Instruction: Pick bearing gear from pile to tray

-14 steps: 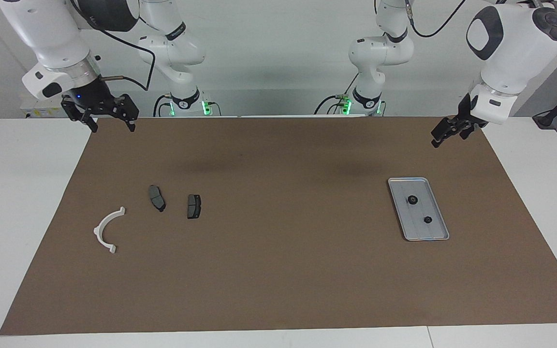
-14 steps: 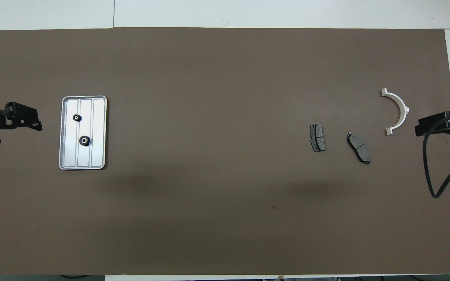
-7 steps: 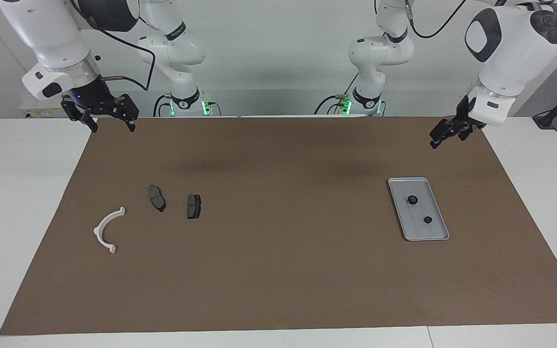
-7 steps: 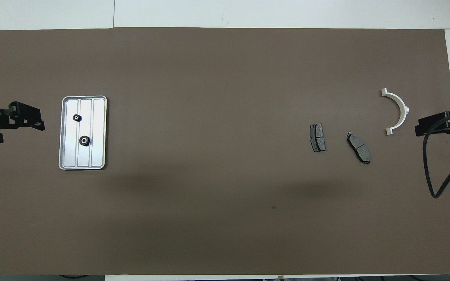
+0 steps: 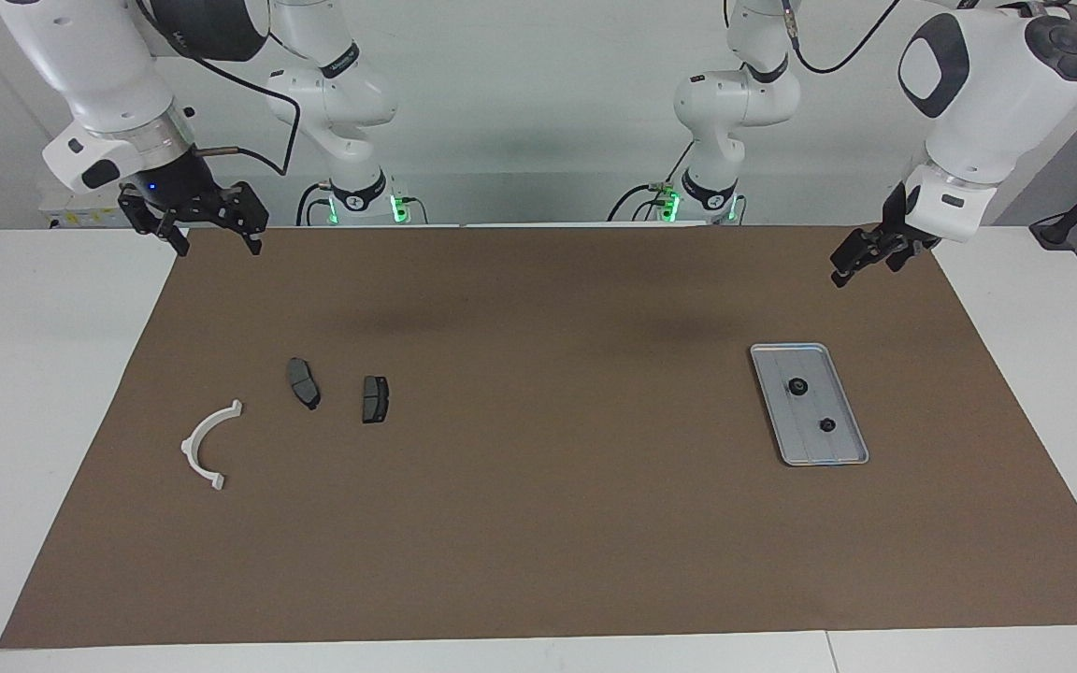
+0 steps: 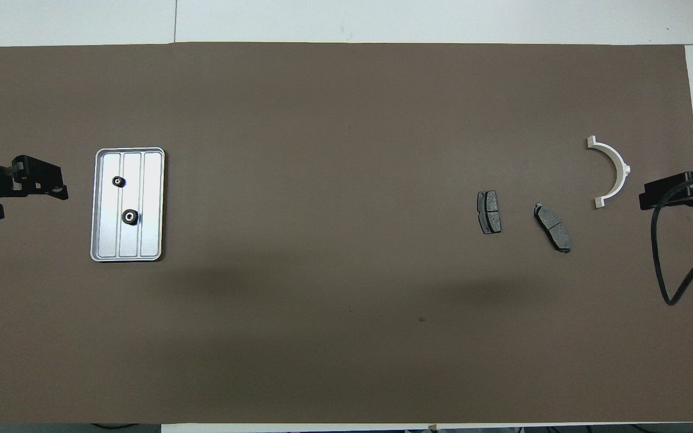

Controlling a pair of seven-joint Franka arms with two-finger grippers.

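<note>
On the tray (image 5: 786, 447), two gears (image 5: 796, 386), left gripper (image 5: 840, 271) spread, empty, right gripper (image 5: 216, 241) spread, empty.

Brown mat (image 5: 538, 523) covers white table (image 5: 43, 393).

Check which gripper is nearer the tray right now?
Left. The left gripper hangs over the mat at the tray's end of the table. The right gripper waits at the other end, up over the mat's edge.
</note>
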